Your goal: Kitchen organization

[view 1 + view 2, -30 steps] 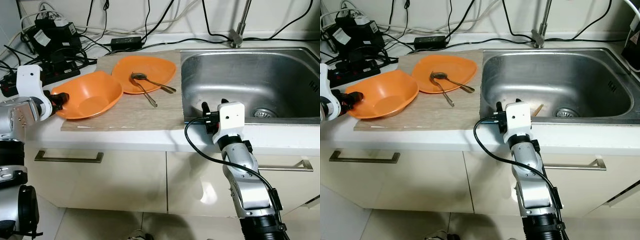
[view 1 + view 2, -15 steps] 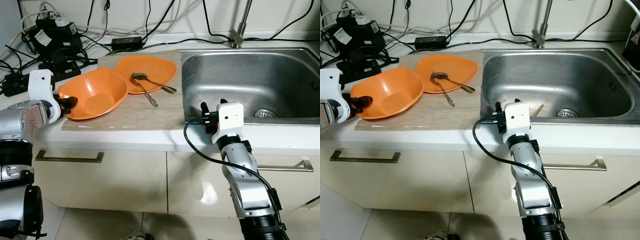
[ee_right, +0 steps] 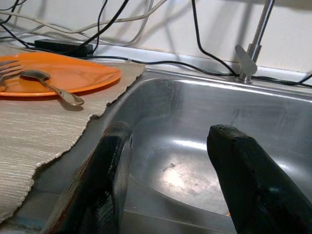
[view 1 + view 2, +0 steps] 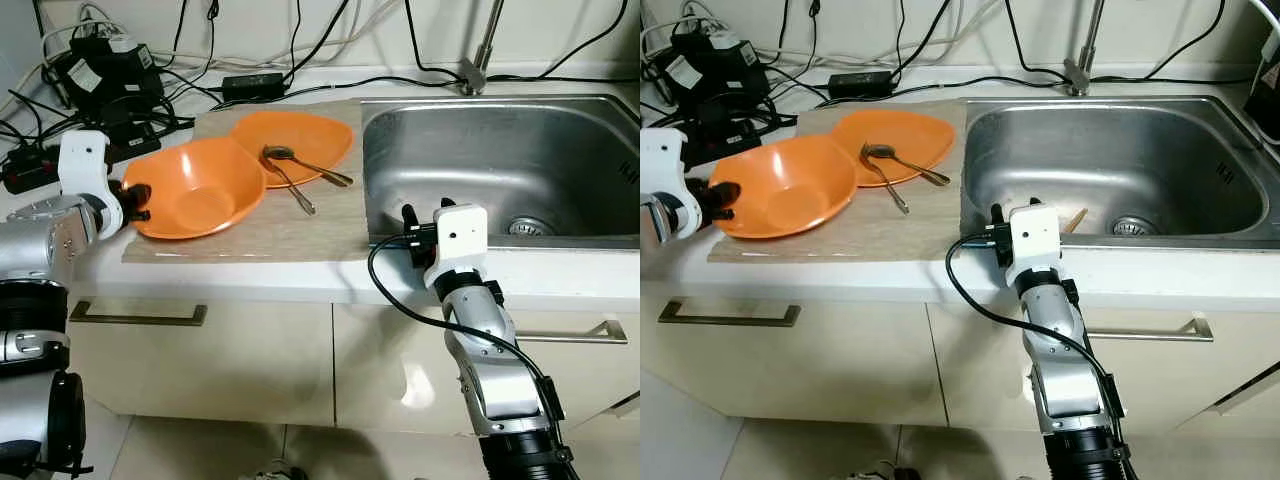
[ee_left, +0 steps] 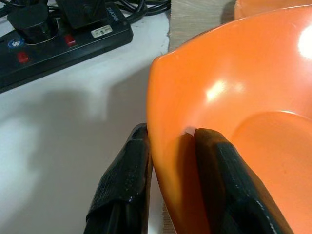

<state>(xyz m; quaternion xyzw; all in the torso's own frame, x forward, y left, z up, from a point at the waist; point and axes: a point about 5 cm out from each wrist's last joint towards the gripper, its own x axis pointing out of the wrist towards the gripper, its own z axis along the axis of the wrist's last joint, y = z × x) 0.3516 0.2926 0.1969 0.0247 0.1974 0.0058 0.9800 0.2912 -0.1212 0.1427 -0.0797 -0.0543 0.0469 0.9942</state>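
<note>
Our left gripper (image 5: 168, 146) is clamped on the near-left rim of the orange bowl (image 4: 195, 185), one black finger (image 5: 127, 183) outside the wall, the other inside. The bowl sits on the beige mat (image 4: 270, 225) at its left end, mouth up and a little tilted. Its far-right edge overlaps the rim of the orange plate (image 4: 300, 140) behind it; whether the two touch we cannot tell.

On that plate lie a spoon (image 4: 305, 165) and a fork (image 4: 290, 185), heads toward the plate's middle, handles running out toward the sink and over the plate's near edge onto the mat. The fork's tines are hard to make out.

Our right gripper (image 3: 168, 165) hangs at the sink's (image 4: 520, 150) front-left rim, fingers spread wide and holding nothing, pointing across the basin toward the tap (image 3: 256, 41). A thin pale stick (image 4: 1073, 220) pokes up behind the right wrist, mostly hidden.

Behind the bowl, a black power strip (image 5: 58, 46) and a tangle of cables (image 4: 130, 110) crowd the white counter (image 4: 250, 280); the tap's top is cut off.
</note>
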